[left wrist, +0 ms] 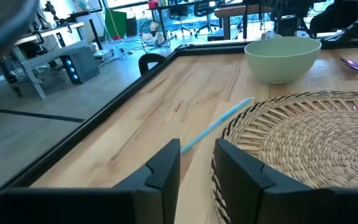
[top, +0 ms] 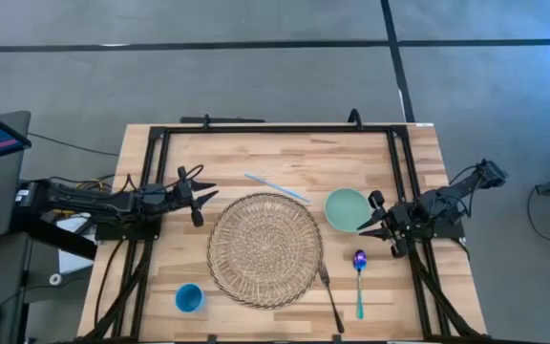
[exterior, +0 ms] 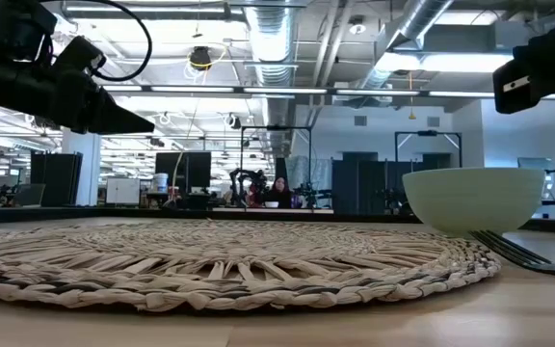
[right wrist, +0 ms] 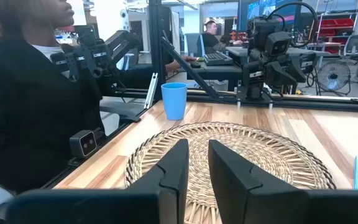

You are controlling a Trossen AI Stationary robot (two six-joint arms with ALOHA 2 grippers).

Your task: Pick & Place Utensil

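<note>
**Op A:** From overhead I see the left gripper [top: 201,194] parked just off one edge of the round woven straw placemat [top: 264,249], fingers spread a little. The right gripper [top: 374,219] sits at the opposite edge, its tips right beside the pale green ceramic bowl [top: 346,208].

**Op B:** My right wrist feed shows its own fingers [right wrist: 174,163] with a narrow gap between them, nothing held. It also shows a person in a dark top [right wrist: 30,106] beside the table, whom the overhead misses.

**Op A:** Where are the utensils?

**Op B:** Overhead: the spoon with the iridescent purple bowl and teal handle [top: 359,279] lies just below the right gripper, apart from it, and the dark metal fork [top: 329,295] lies beside the spoon against the mat's rim. The small blue plastic cup [top: 189,298] stands well away from the left gripper.

**Op A:** My left wrist feed shows the light blue straw [left wrist: 215,124] straight ahead of the fingers, touching the mat's edge. The table-level camera catches just fork tines [exterior: 523,253].
</note>
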